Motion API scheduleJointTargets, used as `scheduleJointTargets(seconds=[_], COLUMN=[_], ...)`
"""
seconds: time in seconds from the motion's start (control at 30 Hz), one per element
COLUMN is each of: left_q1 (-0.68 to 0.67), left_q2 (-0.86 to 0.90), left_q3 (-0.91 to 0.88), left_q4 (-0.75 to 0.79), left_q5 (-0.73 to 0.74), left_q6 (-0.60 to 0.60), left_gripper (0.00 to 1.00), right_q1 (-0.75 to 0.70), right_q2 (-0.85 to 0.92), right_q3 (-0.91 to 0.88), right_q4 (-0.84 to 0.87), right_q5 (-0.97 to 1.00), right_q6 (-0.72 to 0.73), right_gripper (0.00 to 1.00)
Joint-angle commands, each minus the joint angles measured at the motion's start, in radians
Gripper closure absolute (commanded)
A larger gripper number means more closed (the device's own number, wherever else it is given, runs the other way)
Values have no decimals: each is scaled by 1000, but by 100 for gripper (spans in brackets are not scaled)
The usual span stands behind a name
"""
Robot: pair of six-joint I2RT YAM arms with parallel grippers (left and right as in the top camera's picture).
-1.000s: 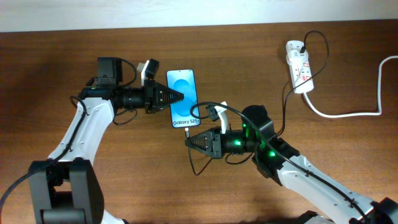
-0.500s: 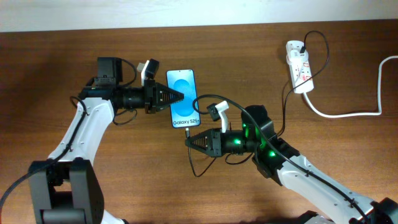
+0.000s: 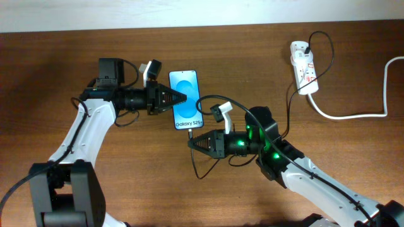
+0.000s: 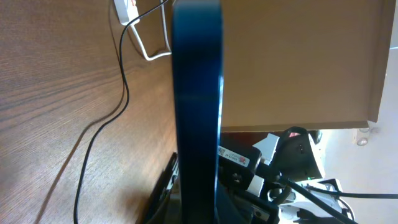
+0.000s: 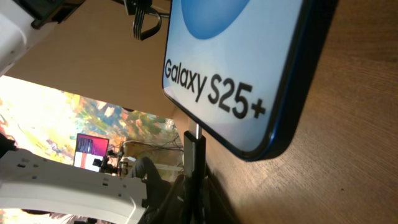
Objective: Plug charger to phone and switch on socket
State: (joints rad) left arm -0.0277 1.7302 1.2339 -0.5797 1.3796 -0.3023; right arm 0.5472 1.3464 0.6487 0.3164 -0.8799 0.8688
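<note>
Warm brown wood grain across the tabletop (image 3: pixel 252 63). Pale blue screen with deeper blue circles, dark "Galaxy S25+" lettering on a pale band and a dark blue frame on the phone (image 3: pixel 187 99). Black for the charger (image 5: pixel 193 155), silvery at its tip. White with red marks on the socket (image 3: pixel 303 67), white again for its thick cord (image 3: pixel 353 115). White links and black joints on the arms (image 3: pixel 88 126), green lights on the right arm (image 3: pixel 271 151).

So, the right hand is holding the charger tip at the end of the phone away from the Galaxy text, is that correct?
Not quite: the right hand is holding the charger tip at the end of the phone that carries the Galaxy text, right beside the lettering. The right wrist view shows it.
</note>
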Motion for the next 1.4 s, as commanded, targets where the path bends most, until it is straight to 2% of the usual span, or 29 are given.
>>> scheduleJointTargets(seconds=[0.0, 0.43, 0.67, 1.07, 1.37], left_q1=[3, -17, -25, -18, -6], left_q2=[-2, -2, -2, -2, -2], left_q3=[8, 8, 8, 8, 8], left_q4=[2, 3, 3, 46, 45], left_q5=[57, 56, 54, 29, 29], left_q6=[20, 20, 20, 19, 19], left_gripper=[100, 100, 100, 100, 100], right_q1=[-5, -4, -5, -5, -5], right_q2=[3, 46, 72, 72, 59], right_q3=[-2, -2, -2, -2, -2], right_q4=[6, 7, 115, 54, 54], right_q5=[24, 33, -48, -114, -84], right_q6=[5, 18, 23, 19, 4], right_gripper=[96, 96, 96, 96, 96])
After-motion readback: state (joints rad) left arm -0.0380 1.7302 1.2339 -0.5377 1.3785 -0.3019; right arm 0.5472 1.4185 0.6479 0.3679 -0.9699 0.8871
